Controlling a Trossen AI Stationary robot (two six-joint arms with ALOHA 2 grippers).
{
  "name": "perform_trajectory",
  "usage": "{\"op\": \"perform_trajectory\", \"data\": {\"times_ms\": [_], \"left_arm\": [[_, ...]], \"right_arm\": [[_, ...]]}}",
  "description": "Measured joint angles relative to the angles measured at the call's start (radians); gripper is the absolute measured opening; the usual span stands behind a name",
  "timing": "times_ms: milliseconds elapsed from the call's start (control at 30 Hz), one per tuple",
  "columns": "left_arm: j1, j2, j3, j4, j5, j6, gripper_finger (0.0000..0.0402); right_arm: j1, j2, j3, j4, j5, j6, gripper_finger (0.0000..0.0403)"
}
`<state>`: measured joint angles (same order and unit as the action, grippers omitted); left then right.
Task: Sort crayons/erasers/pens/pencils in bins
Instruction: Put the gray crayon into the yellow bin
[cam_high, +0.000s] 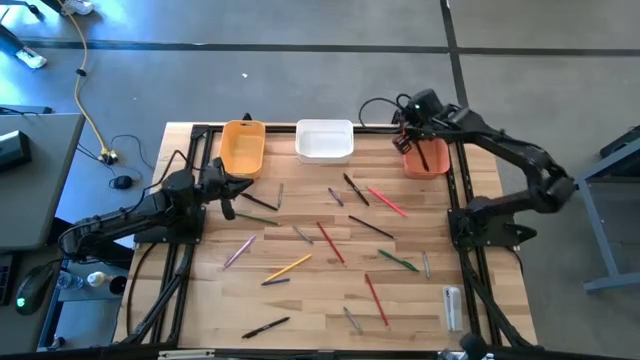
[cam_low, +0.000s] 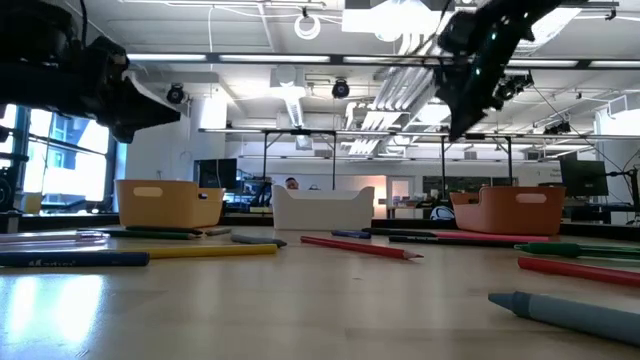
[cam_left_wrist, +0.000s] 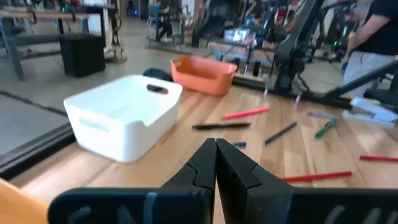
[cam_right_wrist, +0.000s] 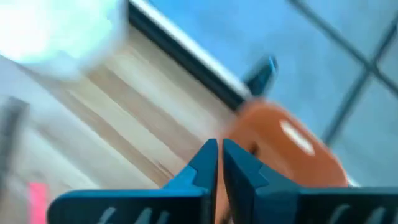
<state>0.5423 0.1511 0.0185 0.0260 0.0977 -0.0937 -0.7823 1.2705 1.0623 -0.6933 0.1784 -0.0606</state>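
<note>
No legible writing shows. The right end effector (cam_high: 424, 152) hangs closed and empty above the red-orange bin (cam_high: 437, 163); the left end effector (cam_high: 243, 190), also closed and empty, sits near the yellow-orange bin (cam_high: 242, 147), pens and pencils (cam_high: 330, 242) scattered across the tabletop (cam_high: 320, 300).

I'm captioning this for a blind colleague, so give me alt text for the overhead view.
Seen from above, a wooden table holds scattered pencils and pens, with three bins along its far edge: yellow-orange, white and red-orange. The right claw hangs over the red-orange bin, and the left claw sits shut near the yellow-orange one.
</note>
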Motion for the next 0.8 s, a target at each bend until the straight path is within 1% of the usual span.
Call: {"op": "perform_trajectory", "data": {"times_ms": [100,233,300,433,600,700,800], "left_arm": [[0.0,0.055,0.0,0.025,0.0,0.0,0.0],[-0.014,0.122,0.005,0.057,-0.002,0.026,0.0],[-0.027,0.155,0.027,0.051,-0.009,0.036,0.0],[-0.056,0.236,0.087,0.047,-0.016,0.038,0.0],[-0.107,0.349,0.157,0.048,-0.039,0.061,0.0],[-0.144,0.42,0.194,0.046,-0.053,0.079,0.0],[-0.187,0.495,0.228,0.046,-0.077,0.086,0.0]], "right_arm": [[0.062,-0.082,-0.061,0.153,-0.019,-0.028,0.0004],[0.123,-0.183,-0.216,0.398,-0.131,-0.045,0.0003],[0.155,-0.223,-0.3,0.513,-0.16,-0.045,0.0001],[0.226,-0.287,-0.46,0.739,-0.167,-0.045,0.0001],[0.317,-0.332,-0.611,0.968,-0.168,-0.05,0.0],[0.364,-0.345,-0.66,1.044,-0.168,-0.053,0.0],[0.401,-0.345,-0.678,1.085,-0.168,-0.066,0.0]]}}
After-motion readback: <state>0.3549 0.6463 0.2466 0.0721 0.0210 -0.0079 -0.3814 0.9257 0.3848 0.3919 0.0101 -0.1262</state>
